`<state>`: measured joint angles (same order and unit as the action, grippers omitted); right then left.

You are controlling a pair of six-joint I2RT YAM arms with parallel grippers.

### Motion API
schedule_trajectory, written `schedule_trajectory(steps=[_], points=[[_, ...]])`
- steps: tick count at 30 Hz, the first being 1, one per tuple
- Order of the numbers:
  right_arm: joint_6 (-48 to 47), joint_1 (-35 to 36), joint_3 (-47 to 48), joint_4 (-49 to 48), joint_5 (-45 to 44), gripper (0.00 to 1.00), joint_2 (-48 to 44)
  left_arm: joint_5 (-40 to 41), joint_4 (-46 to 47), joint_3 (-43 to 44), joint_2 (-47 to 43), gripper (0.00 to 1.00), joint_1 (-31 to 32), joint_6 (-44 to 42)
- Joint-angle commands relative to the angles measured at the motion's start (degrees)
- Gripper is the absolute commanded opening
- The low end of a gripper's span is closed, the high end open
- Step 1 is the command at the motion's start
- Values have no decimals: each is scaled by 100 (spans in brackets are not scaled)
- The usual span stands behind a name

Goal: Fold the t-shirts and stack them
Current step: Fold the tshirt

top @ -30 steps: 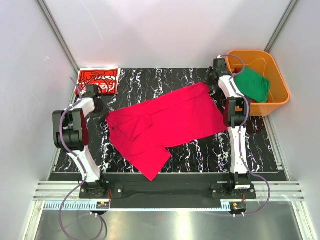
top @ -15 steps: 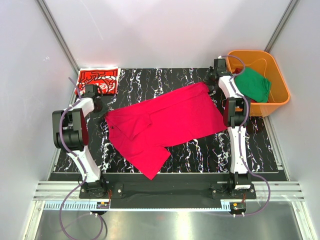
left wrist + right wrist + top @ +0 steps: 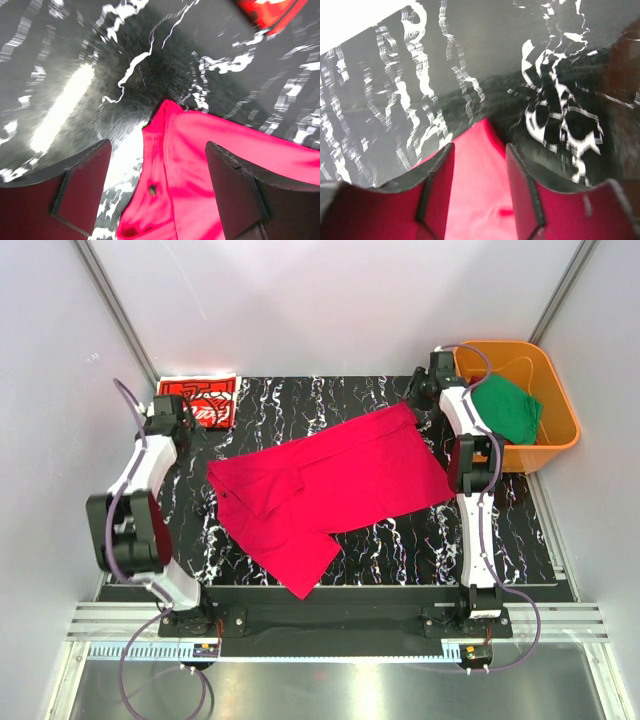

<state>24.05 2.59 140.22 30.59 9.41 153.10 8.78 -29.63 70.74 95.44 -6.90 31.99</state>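
Observation:
A plain crimson-red t-shirt [image 3: 330, 485] lies spread across the middle of the black marbled table [image 3: 300, 405], with one sleeve pointing at the near edge. My left gripper [image 3: 183, 432] hovers by its left corner. In the left wrist view its jaws stand wide open over that corner [image 3: 200, 165], gripping nothing. My right gripper [image 3: 413, 397] is above the shirt's far right corner [image 3: 480, 175], jaws apart with the cloth lying loose below. A folded red t-shirt with black line print [image 3: 200, 398] rests at the back left. A green t-shirt [image 3: 505, 408] lies in the tub.
The orange plastic tub [image 3: 560, 435] stands off the table's back right corner, close to the right arm. White walls close in the left, right and back sides. The printed tee's edge [image 3: 270, 12] shows just beyond my left gripper [image 3: 159, 147].
Both grippers have opened and let go of the crimson shirt's corners. The left arm has risen and swung back toward the left wall. The right gripper has risen slightly.

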Motion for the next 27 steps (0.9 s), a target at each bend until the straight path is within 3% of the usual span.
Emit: schedule_trajectory(steps=[1,6,8,15,19,22,27], points=[[-410,136,41,289,-193,54,-1244,501,-333,-85,-1120,81,284,-96],[-604,338,-740,878,-572,63,-2194,651,-736,-1095,-2449,72,1092,228],[-578,409,-1565,879,-633,67,-2818,634,-834,-1754,-3158,63,1646,676],[-393,760,-4747,238,-423,67,-4901,722,-1404,-3171,-4603,54,3184,1915],[-410,778,-6345,88,-483,63,-5937,1186,-1730,-3391,-4692,55,3957,2521],[-506,778,-7032,53,-825,61,-6387,1459,-1880,-3514,-4483,57,4231,3206],[-586,769,-7334,149,-590,58,-6529,1759,-1950,-3506,-4121,57,4232,3612]])
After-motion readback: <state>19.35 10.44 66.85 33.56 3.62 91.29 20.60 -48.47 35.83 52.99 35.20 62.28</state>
